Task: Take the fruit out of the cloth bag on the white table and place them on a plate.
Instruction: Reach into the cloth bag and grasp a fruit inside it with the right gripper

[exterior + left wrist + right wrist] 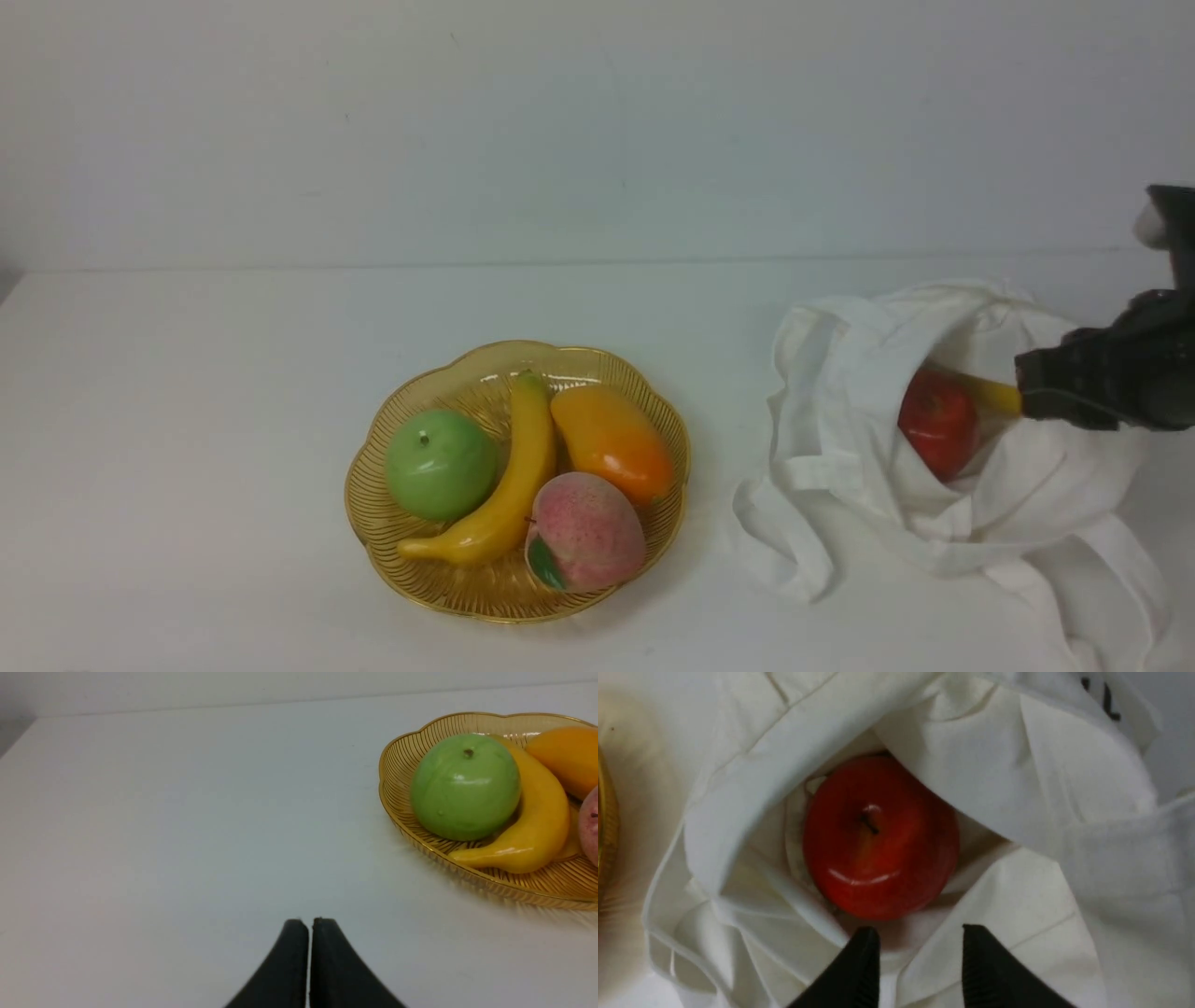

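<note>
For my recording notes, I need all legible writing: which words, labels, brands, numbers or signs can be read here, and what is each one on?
No text can be read in full.
Dark marks on the cloth bag, seen in the right wrist view: possibly part of a print, too folded and blurred to read.
The plate and the fruit in it: no writing visible.

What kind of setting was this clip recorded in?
Probably a robot test bench rather than a kitchen: a plain white table against a bare pale wall, a dark robot pincer at a cloth bag, and glossy, artificial-looking fruit on a scalloped amber plate.
</note>
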Controlling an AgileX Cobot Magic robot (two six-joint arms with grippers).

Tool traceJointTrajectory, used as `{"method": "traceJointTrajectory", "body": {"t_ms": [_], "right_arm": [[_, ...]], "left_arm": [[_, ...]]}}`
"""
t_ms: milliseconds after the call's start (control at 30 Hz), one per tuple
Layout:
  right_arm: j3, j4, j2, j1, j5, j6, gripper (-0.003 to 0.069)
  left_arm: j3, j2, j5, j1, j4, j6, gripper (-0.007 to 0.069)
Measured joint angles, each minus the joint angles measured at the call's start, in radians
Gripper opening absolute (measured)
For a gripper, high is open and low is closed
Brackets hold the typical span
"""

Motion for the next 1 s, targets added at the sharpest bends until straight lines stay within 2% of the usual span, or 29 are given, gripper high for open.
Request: {"method": "traceJointTrajectory", "body": {"t_ms": [200,400,633,1000], "right_arm": [[-0.002,0.016,0.086,0.060,-0.127,-0.047,0.0456],[-0.006,0.020,0.186,0.106,-0.285,-0.058,0.0575],[-0.009,0.066,0.237,0.113,-0.341,-0.058,0.0587],[-0.009,0.116,0.239,0.137,-0.334,-0.060,0.0587]], "left_arm": [[0.000,0.000,0.000,0.000,0.000,0.000,-0.0008],[0.000,0.000,0.000,0.000,0.000,0.000,-0.0008],[0.000,0.000,0.000,0.000,0.000,0.000,-0.0008],[0.000,0.000,0.000,0.000,0.000,0.000,-0.0008]]}}
